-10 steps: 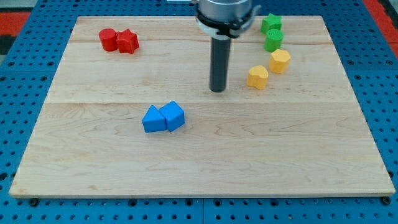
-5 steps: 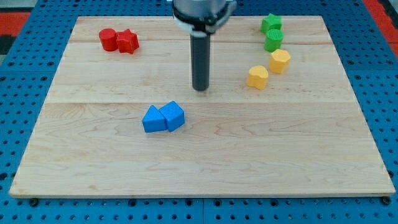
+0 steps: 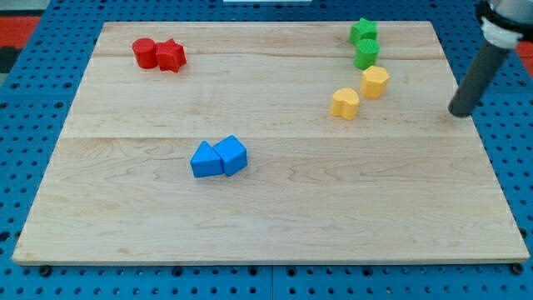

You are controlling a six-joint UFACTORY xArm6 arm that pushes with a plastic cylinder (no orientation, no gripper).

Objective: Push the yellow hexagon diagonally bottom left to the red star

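Note:
The yellow hexagon (image 3: 375,82) lies at the upper right of the wooden board (image 3: 266,208). The red star (image 3: 171,56) lies at the upper left, touching a red cylinder (image 3: 145,52) on its left. My tip (image 3: 460,113) is near the board's right edge, well to the right of the yellow hexagon and a little lower. It touches no block.
A second yellow block (image 3: 345,103), heart-like, sits just below left of the hexagon. A green star (image 3: 363,32) and a green cylinder (image 3: 367,54) stand above the hexagon. Two blue blocks (image 3: 219,157) touch each other at centre left.
My tip moved from the board's middle, where it had been drifting left, far across to the right edge. No block has moved.

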